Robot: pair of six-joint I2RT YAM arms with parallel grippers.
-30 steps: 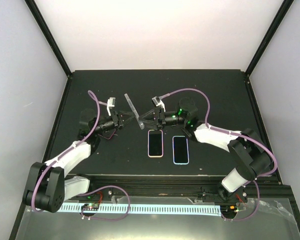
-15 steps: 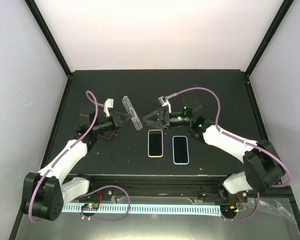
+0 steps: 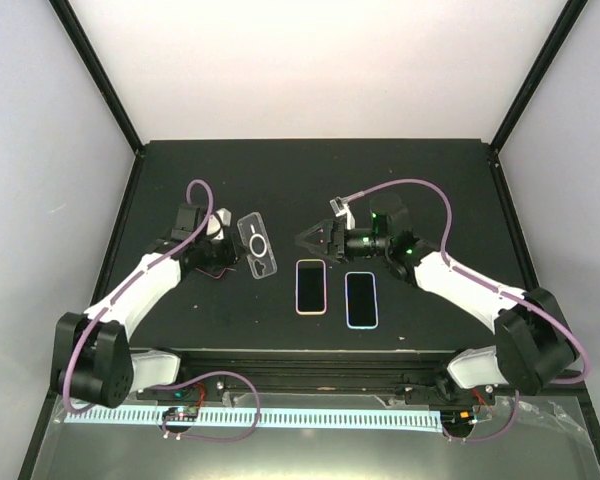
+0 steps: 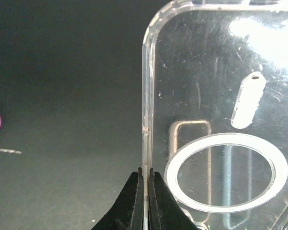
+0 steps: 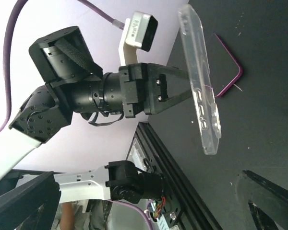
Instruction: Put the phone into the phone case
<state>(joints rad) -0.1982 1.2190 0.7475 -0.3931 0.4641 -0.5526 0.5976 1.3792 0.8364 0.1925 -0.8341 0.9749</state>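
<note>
L gripper (image 4: pixel 145 173): jaws narrow, pinched on 1 long edge of the clear phone case (image 3: pixel 257 245); the case wall sits between the 2 fingertips in the L wrist view. Case attitude: broad face up toward the top cam, white ring (image 4: pixel 225 172) and camera cutout visible through it. The R wrist view shows the case edge-on, tilted to the table (image 3: pixel 430 190); whether it touches the table cannot be told. Case position: L of the pink-rimmed phone (image 3: pixel 311 286), apart from it. Both phones lie flat, screen up, side by side near the table centre; the blue-rimmed phone (image 3: pixel 360 299) is just R of the pink one and not touching it. R gripper (image 3: pixel 302 240): empty, jaws spread per the R wrist view, where 1 finger (image 5: pixel 266 196) shows at the lower R corner with nothing against it. It hangs over the far end of the pink-rimmed phone, tip pointing at the case with a gap between. A purple-rimmed object (image 3: pixel 216 268) lies on the table under the L arm, near the case.
</note>
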